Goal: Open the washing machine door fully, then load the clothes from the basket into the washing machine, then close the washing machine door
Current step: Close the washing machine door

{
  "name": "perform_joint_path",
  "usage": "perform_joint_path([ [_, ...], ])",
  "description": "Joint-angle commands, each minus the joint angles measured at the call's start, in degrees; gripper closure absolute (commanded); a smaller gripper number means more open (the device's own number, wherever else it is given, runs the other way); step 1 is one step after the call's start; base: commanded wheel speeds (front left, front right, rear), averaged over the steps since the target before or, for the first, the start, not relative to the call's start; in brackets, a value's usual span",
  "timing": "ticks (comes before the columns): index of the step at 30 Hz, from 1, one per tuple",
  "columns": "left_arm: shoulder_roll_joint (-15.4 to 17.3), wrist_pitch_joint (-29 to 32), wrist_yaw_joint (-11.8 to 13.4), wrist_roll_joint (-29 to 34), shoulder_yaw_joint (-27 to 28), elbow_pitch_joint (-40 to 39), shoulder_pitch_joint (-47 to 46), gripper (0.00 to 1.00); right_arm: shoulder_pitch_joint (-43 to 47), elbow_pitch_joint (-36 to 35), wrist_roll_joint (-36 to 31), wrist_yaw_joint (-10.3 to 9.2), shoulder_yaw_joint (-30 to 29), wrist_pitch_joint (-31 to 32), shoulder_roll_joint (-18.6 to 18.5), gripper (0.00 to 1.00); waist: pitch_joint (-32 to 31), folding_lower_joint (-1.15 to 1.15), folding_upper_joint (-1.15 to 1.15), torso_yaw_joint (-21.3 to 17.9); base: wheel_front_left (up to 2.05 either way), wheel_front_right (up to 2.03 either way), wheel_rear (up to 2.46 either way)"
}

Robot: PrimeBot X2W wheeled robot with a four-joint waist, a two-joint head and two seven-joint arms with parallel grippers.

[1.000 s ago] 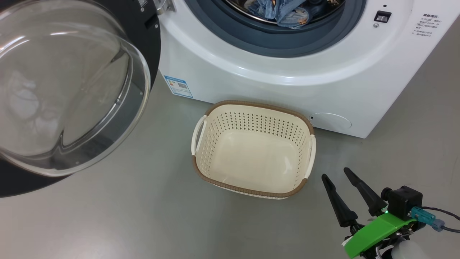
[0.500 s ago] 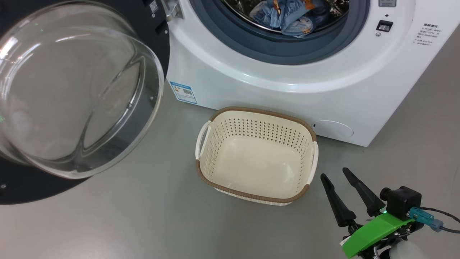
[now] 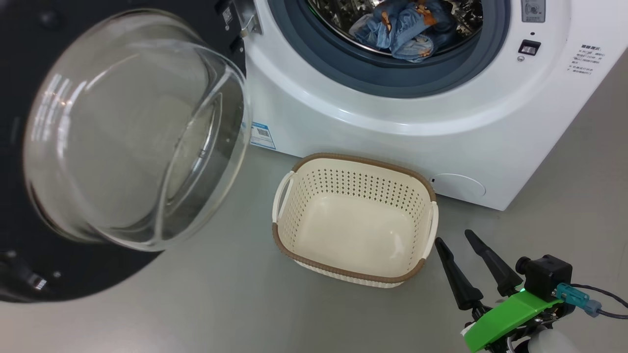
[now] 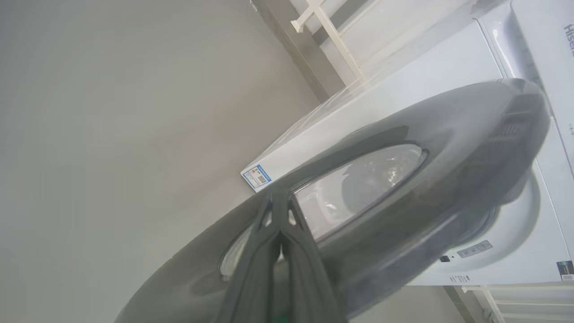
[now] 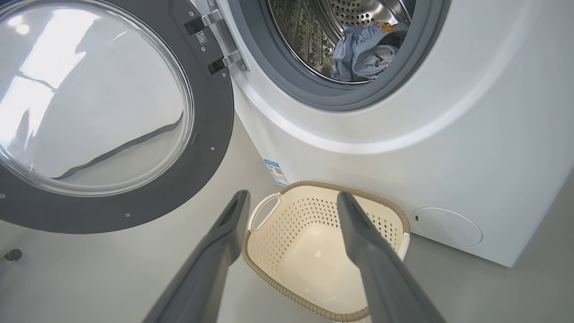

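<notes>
Your washing machine door (image 3: pixel 132 132) has swung in toward the washing machine (image 3: pixel 392 142). Its glass bowl now overlaps the blue label (image 3: pixel 263 136), which it stood clear of a second ago, so closing looks under way. The clothes (image 3: pixel 405 27) lie in the drum, and the basket (image 3: pixel 363 159) on the floor in front is empty. Your left end effector (image 4: pixel 277 206) is closed, tips at the door's outer face. Your right end effector (image 3: pixel 454 237) hangs open just beside the basket.
</notes>
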Motion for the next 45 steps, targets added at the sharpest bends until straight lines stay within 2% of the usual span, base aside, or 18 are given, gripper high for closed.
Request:
perform_joint_path([
  [1, 1.85, 1.86, -0.95, -1.23, 0.55, -2.70, 0.33, 1.00, 0.33, -1.07, -0.05, 0.10, 0.95, -0.69, 0.11, 0.00, -0.20, 0.00, 0.00, 0.03, 0.00, 0.00, 0.00],
  [10, 1.07, 5.87, -1.46, -4.75, -0.28, -8.02, 1.83, 1.00, 0.60, -0.95, 0.19, 0.10, 0.91, -0.69, 0.35, 0.00, -1.23, 0.00, 0.00, -0.08, 0.00, 0.00, 0.00],
  [22, -0.72, 13.05, -1.57, -10.34, -4.35, -22.65, 5.61, 1.00, 1.54, -0.92, 0.15, 0.10, 0.86, -0.69, 1.01, 0.00, -3.21, 0.00, 0.00, -1.12, 0.00, 0.00, 0.00],
  [31, -2.36, 16.88, -1.58, -12.88, -7.80, -30.86, 7.19, 1.00, 1.41, -1.12, -0.01, 0.10, 0.15, -0.69, 1.81, 0.00, -3.48, 0.00, 0.00, -4.51, 0.00, 0.00, 0.00],
  [45, -6.43, 17.57, -1.58, -14.49, -10.44, -36.15, 5.96, 1.00, 0.76, -1.56, -0.15, 0.10, -1.17, -0.69, 2.84, 0.00, -2.69, 0.00, 0.00, -12.06, 0.00, 0.00, 0.00],
])
